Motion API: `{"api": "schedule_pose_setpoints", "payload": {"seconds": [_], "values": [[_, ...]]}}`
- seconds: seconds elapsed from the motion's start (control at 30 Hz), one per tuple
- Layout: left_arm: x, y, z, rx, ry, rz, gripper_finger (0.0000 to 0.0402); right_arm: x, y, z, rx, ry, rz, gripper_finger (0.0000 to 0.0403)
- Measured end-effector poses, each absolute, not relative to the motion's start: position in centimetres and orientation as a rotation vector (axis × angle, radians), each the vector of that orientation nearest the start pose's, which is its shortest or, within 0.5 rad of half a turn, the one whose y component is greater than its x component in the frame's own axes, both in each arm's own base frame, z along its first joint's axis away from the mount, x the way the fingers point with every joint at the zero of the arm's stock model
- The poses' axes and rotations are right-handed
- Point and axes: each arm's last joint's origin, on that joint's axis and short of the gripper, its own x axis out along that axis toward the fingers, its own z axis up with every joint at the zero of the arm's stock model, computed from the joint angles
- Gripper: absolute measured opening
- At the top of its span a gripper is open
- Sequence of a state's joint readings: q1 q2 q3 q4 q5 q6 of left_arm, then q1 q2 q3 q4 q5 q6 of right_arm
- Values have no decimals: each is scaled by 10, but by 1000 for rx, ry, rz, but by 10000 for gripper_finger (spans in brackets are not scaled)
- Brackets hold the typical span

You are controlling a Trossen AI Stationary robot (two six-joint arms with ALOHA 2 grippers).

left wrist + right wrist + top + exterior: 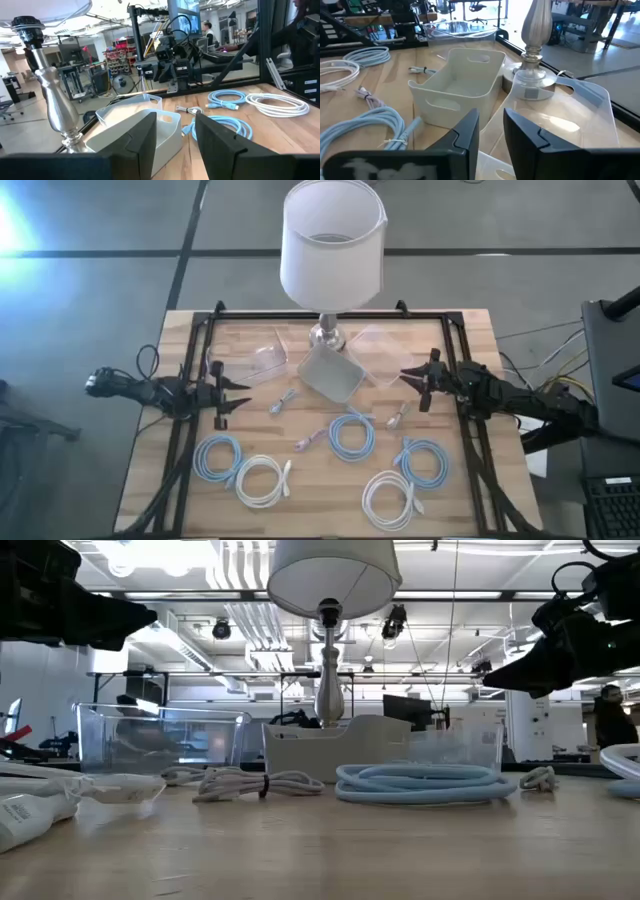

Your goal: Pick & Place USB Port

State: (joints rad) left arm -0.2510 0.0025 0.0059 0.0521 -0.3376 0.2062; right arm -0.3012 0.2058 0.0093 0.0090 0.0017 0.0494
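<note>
Three short USB cables lie flat on the wooden table: one grey (283,402), one pinkish (308,440), one pale (398,417). A white bin (330,372) rests on its base at the table's middle, in front of the lamp's foot (327,335). My left gripper (238,396) hovers open above the table's left side, pointing toward the bin (125,125). My right gripper (410,377) hovers open on the right, facing the same bin (460,85). Neither gripper touches anything.
Two clear bins (268,360) (375,365) flank the white one. Coiled blue cables (218,457) (352,435) (424,460) and white cables (262,480) (392,498) fill the near half. A black frame (455,320) rims the table. The lampshade (332,240) overhangs the far middle.
</note>
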Motion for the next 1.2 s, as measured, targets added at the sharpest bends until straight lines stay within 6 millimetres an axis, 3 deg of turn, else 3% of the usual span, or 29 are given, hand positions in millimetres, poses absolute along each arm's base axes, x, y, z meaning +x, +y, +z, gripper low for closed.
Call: {"api": "schedule_pose_setpoints", "payload": {"seconds": [0.33,0.87,1.2], "values": [[95,-14,170,189,-44,91,140,104,-32,150,77,179,-307,68],[95,-14,170,190,-44,92,140,104,-32,151,78,178,-307,87],[95,-14,170,190,-44,92,140,104,-32,151,77,178,-307,69]]}}
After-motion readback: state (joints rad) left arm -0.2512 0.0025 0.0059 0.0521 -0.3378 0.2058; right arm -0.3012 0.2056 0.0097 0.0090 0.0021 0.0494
